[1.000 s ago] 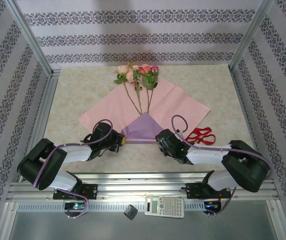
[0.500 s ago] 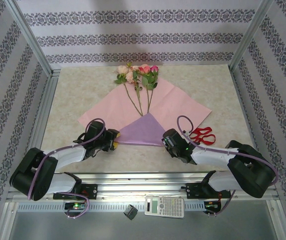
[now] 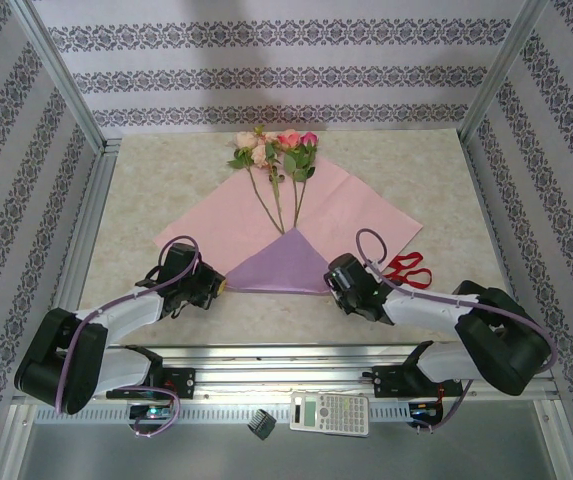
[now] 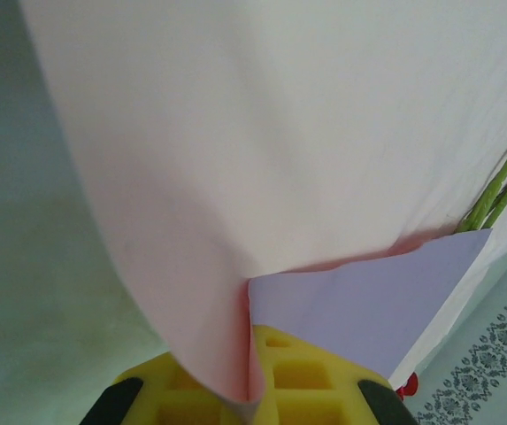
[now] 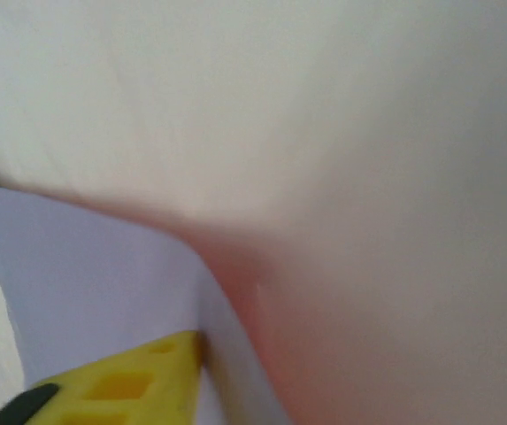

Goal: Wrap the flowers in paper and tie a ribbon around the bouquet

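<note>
The paper (image 3: 216, 215) lies spread pink side up, its near corner folded over into a lilac triangle (image 3: 281, 265). The flowers (image 3: 276, 150) rest on it, blooms at the far end and stems running under the lilac flap. My left gripper (image 3: 214, 287) sits at the fold's left end, shut on the paper. In the left wrist view the fold (image 4: 253, 354) drops between the yellow fingers (image 4: 324, 372), with green stems (image 4: 501, 186) at the right. My right gripper (image 3: 333, 283) is at the fold's right end. One yellow finger (image 5: 120, 390) shows against the paper; the other is hidden. The red ribbon (image 3: 406, 268) lies right of it.
A calculator (image 3: 330, 412) and a small black piece (image 3: 260, 423) sit on the metal rail in front of the arm bases. Aluminium posts (image 3: 61, 90) and patterned walls close in both sides and the back. Bare table surface lies left and right of the paper.
My left gripper slid left along the fold and my right gripper moved right. The lilac flap has been drawn wider and flatter between them.
</note>
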